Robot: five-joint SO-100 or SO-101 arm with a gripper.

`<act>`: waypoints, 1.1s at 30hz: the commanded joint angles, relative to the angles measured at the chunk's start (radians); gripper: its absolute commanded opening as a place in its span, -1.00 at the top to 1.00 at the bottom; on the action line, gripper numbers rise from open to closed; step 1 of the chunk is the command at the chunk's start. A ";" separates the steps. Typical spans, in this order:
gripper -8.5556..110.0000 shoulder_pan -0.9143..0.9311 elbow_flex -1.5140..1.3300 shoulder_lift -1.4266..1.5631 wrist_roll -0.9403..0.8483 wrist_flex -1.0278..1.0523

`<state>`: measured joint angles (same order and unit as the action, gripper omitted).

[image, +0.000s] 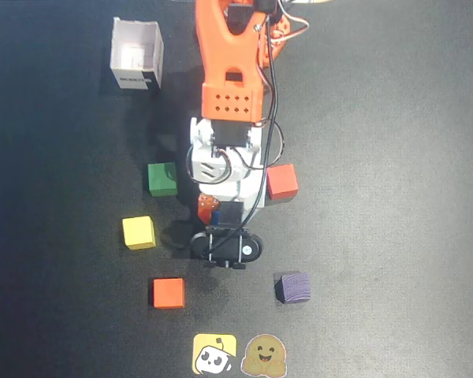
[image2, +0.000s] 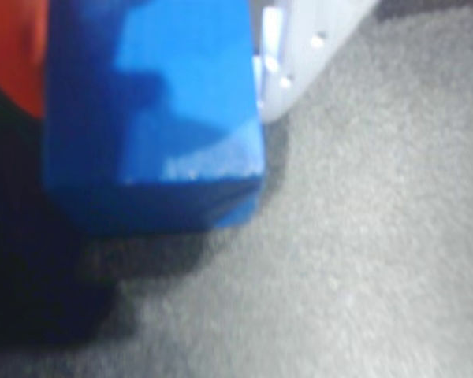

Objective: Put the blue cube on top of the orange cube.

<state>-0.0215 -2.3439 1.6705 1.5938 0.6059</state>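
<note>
In the wrist view the blue cube (image2: 154, 118) fills the upper left, held between an orange finger (image2: 12, 47) on its left and a white finger (image2: 288, 55) on its right. My gripper (image2: 150, 79) is shut on it, close above the dark mat with a shadow under the cube. From overhead, the gripper (image: 214, 211) is at the middle of the mat and the arm hides nearly all of the blue cube. The orange cube (image: 167, 293) lies on the mat below and to the left of the gripper, apart from it.
Around the arm in the overhead view lie a red-orange cube (image: 282, 181), a green cube (image: 162, 179), a yellow cube (image: 138, 232) and a dark purple cube (image: 292, 287). A white open box (image: 136, 53) stands at upper left. Two stickers (image: 238, 354) sit at the bottom edge.
</note>
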 commanded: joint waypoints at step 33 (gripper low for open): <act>0.73 0.146 0.178 0.262 0.063 0.350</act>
<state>0.0874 -2.2688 1.9052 1.6506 0.8928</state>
